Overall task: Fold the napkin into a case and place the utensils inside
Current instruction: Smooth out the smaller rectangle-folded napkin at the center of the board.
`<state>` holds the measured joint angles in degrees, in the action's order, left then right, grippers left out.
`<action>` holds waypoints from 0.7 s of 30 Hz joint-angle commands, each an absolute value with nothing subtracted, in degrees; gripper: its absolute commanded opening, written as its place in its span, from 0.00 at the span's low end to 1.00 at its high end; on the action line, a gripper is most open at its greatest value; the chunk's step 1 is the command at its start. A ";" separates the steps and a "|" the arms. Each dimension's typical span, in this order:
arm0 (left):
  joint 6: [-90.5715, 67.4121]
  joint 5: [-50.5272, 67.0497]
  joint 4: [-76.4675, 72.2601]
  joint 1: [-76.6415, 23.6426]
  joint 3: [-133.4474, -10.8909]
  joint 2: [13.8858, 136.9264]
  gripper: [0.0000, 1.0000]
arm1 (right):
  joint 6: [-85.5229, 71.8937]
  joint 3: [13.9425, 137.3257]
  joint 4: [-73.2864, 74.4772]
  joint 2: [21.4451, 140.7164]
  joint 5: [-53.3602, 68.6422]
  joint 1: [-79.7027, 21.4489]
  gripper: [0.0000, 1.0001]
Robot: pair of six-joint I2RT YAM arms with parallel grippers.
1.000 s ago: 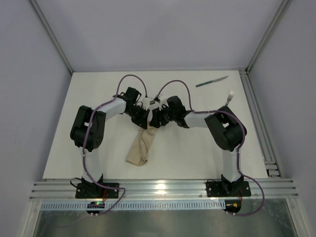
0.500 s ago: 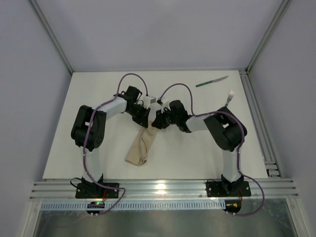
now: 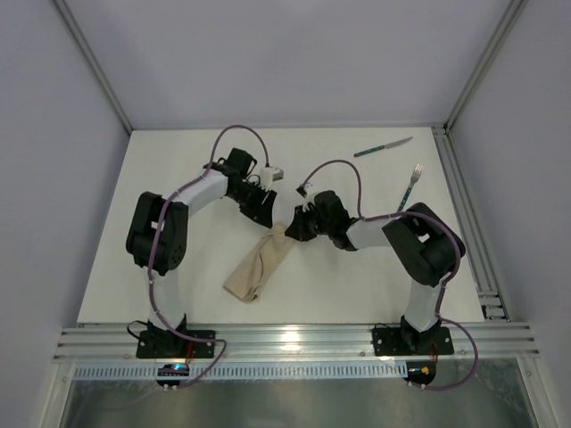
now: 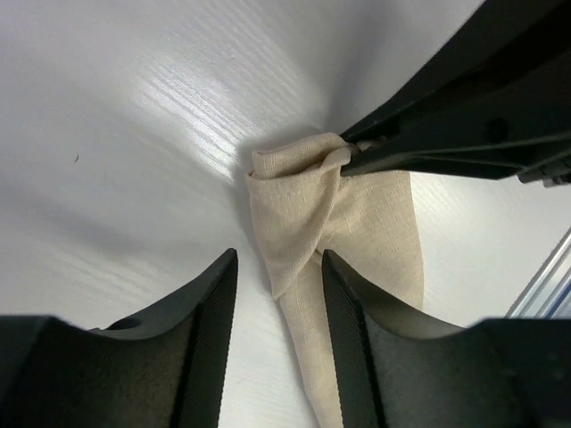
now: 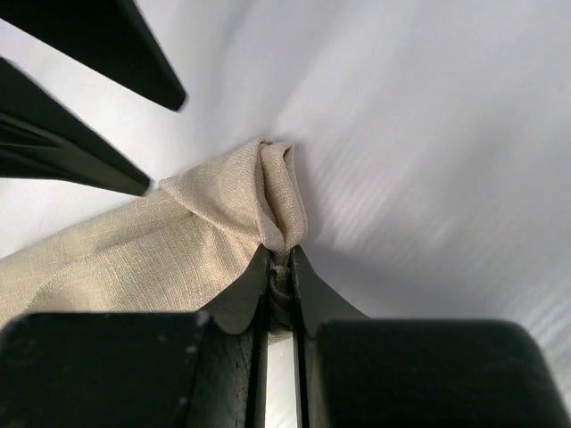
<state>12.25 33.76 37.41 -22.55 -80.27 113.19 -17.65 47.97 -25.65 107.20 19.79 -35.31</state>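
The napkin (image 3: 257, 265) lies as a narrow beige folded strip, slanting from the table's middle toward the near left. My right gripper (image 5: 280, 259) is shut on its bunched far end, and the top view shows that gripper (image 3: 293, 227) low at that end. My left gripper (image 4: 278, 267) stands open just behind the same end, with the napkin (image 4: 303, 205) lying below its empty fingers (image 4: 210, 330). The knife (image 3: 382, 147) and the fork (image 3: 411, 185), both green-handled, lie apart at the far right.
A metal rail (image 3: 464, 214) runs along the table's right edge, close to the fork. Grey walls close in the back and both sides. The two arms' elbows (image 3: 156, 232) stand left and right of the napkin.
My left gripper has let go of the napkin's far end and opened. My right gripper has closed on that end and drawn it slightly right, swinging the strip.
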 commanded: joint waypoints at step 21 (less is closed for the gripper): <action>26.28 18.03 49.22 -41.75 -69.79 92.72 0.55 | -33.75 42.01 -18.72 99.23 0.27 -34.89 0.04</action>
